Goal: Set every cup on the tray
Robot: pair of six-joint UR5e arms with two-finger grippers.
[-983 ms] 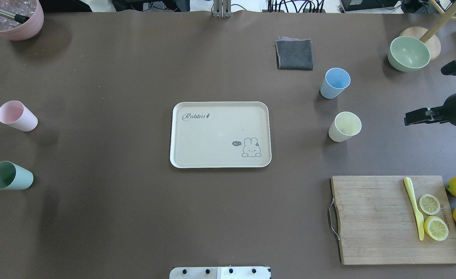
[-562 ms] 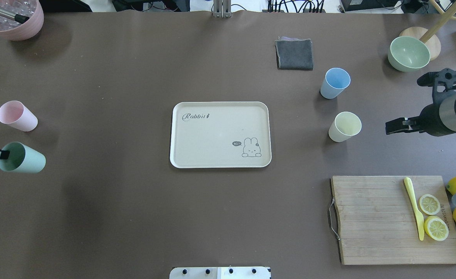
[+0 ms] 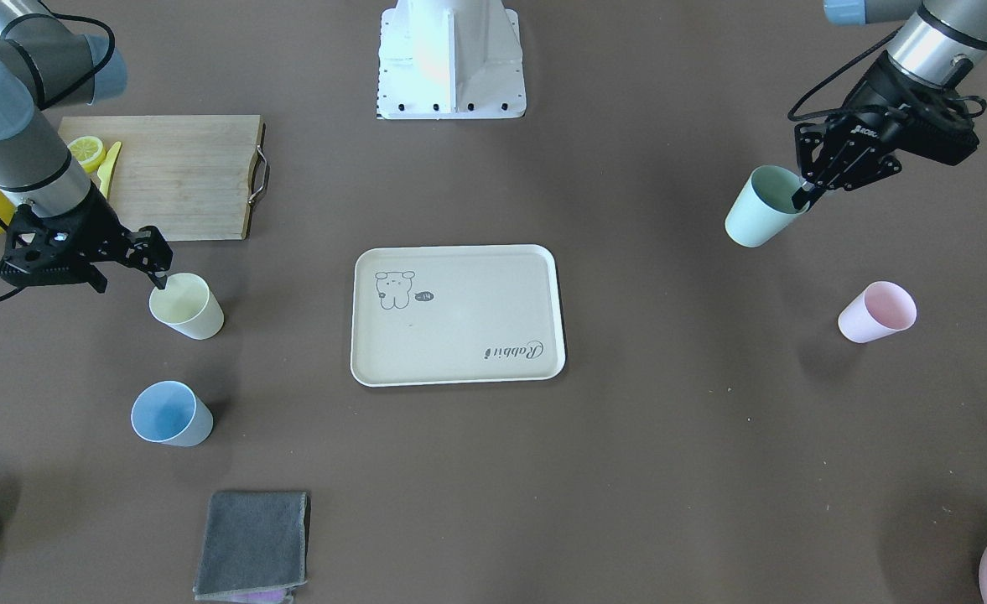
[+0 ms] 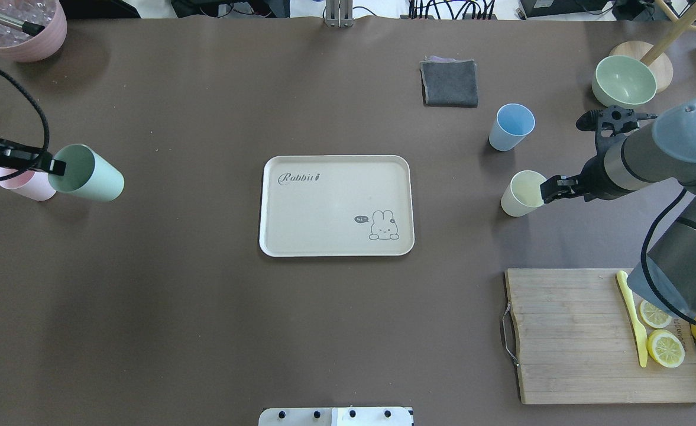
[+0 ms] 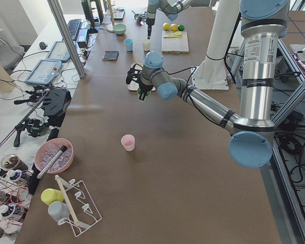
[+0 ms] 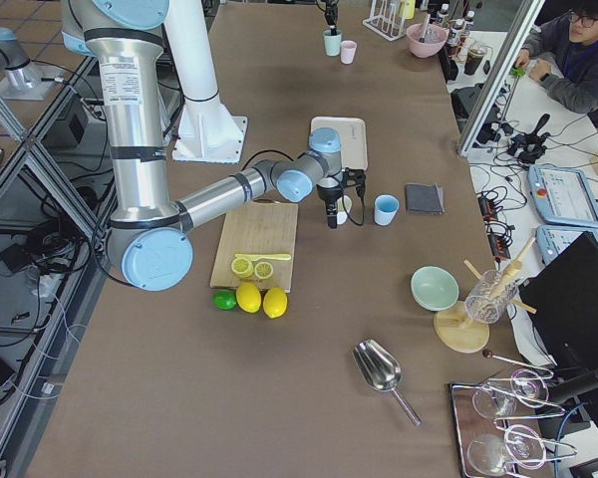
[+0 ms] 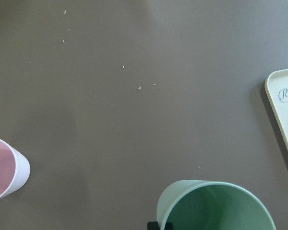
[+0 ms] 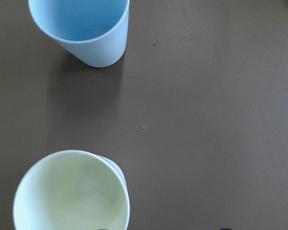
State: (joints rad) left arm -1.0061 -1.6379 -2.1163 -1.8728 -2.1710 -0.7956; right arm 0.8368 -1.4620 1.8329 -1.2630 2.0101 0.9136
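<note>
- Four cups are in view, and all of them are outside the tray [image 4: 324, 207], which lies flat in the middle of the table.
- The left gripper [image 3: 802, 198] is closed on the rim of the mint green cup [image 4: 90, 176], with one finger inside the mouth and the other on the outer wall.
- This cup is tilted, with its mouth turned towards the gripper. It appears lifted off the table, well apart from the tray on the robot's left side.
- The pink cup [image 3: 876, 312] stands on the table on the same side, farther from the tray than the mint green one. Nothing touches it.
- The right gripper [image 3: 132, 280] is spread wide at the pale yellow cup [image 3: 187, 306]. In the right wrist view one fingertip is over the inside of the cup and the other is outside the wall, so it grips nothing.
- The pale yellow cup stands upright on the table, near the tray on the robot's right side.
- The light blue cup [image 4: 511, 126] stands upright on that side too, near the yellow cup and a little farther from the tray, away from the robot.
- A grey cloth [image 4: 449, 83] lies beyond the tray's far right corner.
- A wooden cutting board [image 4: 566, 331] with lemon slices lies to the right of the tray, nearer the robot.
</note>
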